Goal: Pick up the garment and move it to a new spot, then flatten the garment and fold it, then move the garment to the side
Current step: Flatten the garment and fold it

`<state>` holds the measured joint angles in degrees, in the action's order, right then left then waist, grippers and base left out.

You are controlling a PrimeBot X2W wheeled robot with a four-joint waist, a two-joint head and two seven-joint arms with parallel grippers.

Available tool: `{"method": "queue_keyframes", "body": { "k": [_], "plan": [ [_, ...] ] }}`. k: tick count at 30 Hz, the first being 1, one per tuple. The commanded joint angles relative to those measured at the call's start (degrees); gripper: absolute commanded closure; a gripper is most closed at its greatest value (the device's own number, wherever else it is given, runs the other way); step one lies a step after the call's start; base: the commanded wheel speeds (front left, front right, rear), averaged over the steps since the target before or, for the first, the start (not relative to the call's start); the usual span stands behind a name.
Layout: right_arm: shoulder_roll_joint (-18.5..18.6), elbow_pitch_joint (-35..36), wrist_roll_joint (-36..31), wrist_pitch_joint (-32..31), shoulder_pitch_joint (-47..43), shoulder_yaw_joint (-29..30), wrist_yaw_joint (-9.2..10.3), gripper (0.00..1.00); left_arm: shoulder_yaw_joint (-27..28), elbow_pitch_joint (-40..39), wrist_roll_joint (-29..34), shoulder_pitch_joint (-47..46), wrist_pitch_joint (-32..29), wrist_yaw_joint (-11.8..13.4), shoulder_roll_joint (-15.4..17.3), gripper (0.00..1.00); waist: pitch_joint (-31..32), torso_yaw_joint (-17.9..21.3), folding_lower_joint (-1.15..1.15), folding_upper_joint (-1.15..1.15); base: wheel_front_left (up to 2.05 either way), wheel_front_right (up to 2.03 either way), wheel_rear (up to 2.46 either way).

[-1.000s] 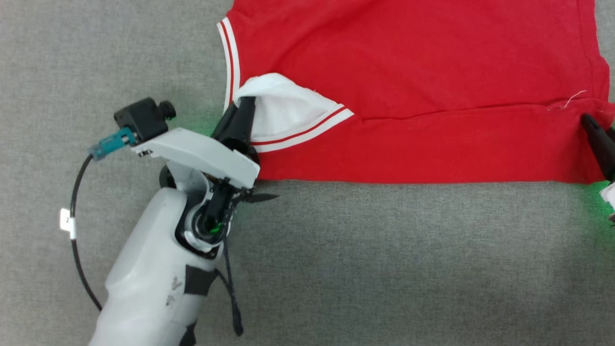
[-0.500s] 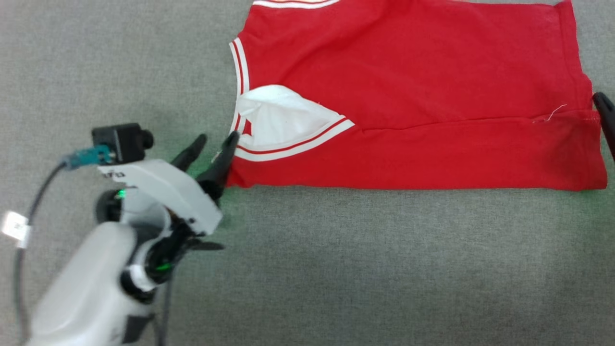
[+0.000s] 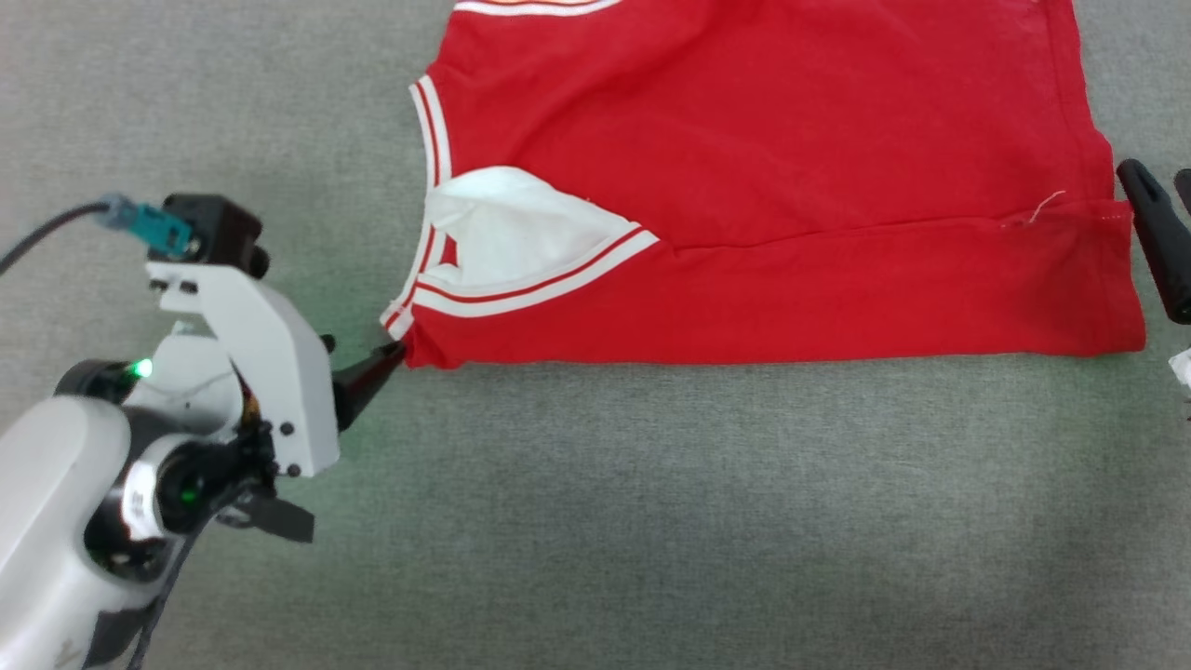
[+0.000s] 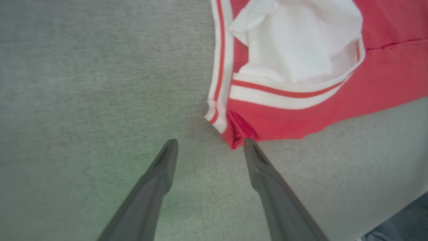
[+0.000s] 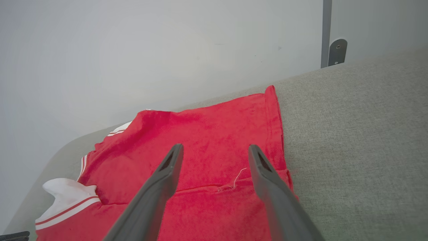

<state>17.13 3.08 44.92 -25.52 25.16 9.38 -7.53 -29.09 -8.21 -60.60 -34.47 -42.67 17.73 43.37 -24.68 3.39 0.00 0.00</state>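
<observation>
The garment, a red jersey with striped trim, lies folded flat on the grey cloth surface, a white sleeve tucked on top at its left. My left gripper is open above the bare surface just off the garment's near-left corner, its right fingertip almost over the red cloth. In the head view that gripper points at the same corner. My right gripper stands just past the garment's right hem. In its wrist view it is open above the garment, holding nothing.
A pale wall rises behind the surface's far edge, with a metal post and bracket at the right. Bare grey surface stretches along the near side of the garment and to its left.
My left gripper let go of the white sleeve, opened and drew back down-left to the garment's near-left corner. The right gripper came off the right hem. The head camera shifted.
</observation>
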Motion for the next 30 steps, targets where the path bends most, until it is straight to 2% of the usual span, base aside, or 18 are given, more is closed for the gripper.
{"method": "queue_keyframes", "body": {
  "k": [1,11,15,16,17,18,19,23,30],
  "plan": [
    [-0.21,-0.28,0.14,0.23,0.53,-0.61,0.09,0.0,-0.17,-0.06,-1.13,-1.42,-1.7,0.69,-0.65,0.0,-0.64,0.82,0.0,0.0,0.0,0.0,0.0],
    [-0.44,-1.55,0.71,1.02,2.23,-2.31,0.09,0.0,-1.45,5.42,-2.88,-5.7,-3.54,-0.63,-4.96,0.0,-2.34,3.11,0.0,0.0,0.0,0.0,0.0],
    [0.0,-2.0,0.91,1.35,2.42,-2.28,0.09,0.0,-2.58,7.66,-2.97,-5.77,-4.21,-1.44,-5.72,0.0,-2.68,3.55,0.0,0.0,0.0,0.0,0.0],
    [0.1,-2.08,0.93,1.36,2.47,-2.23,0.09,0.0,-2.93,8.09,-2.78,-5.8,-4.4,-1.7,-5.57,0.42,-2.74,3.62,0.0,0.0,0.0,0.0,0.0],
    [0.2,-2.12,1.01,1.29,2.54,-2.12,0.09,0.0,-3.13,8.42,-2.84,-5.81,-4.56,-1.9,-5.7,0.64,-2.79,3.66,0.0,0.0,0.0,0.0,0.0],
    [0.32,-2.12,0.99,1.23,2.57,-2.02,0.09,0.0,-3.14,8.67,-3.34,-5.69,-4.76,-2.04,-6.08,0.75,-2.81,3.7,0.0,0.0,0.0,0.0,0.0],
    [0.45,-2.13,1.04,1.13,2.65,-1.93,0.09,0.0,-3.28,8.8,-3.49,-5.63,-5.03,-2.18,-6.24,1.0,-2.82,3.71,0.0,0.0,0.0,0.0,0.0],
    [1.66,-2.26,0.9,-0.23,2.68,-2.22,0.09,0.0,-3.28,9.48,-2.92,-6.0,-4.31,-2.63,-6.16,1.0,-2.88,3.69,0.0,0.0,0.0,0.0,0.0],
    [7.48,-1.15,-1.01,-8.88,1.16,-6.14,0.09,0.0,-3.27,10.13,-2.55,-6.41,-3.51,-3.23,-6.43,1.0,-2.9,3.38,0.0,0.0,0.0,0.0,0.0]
  ]
}}
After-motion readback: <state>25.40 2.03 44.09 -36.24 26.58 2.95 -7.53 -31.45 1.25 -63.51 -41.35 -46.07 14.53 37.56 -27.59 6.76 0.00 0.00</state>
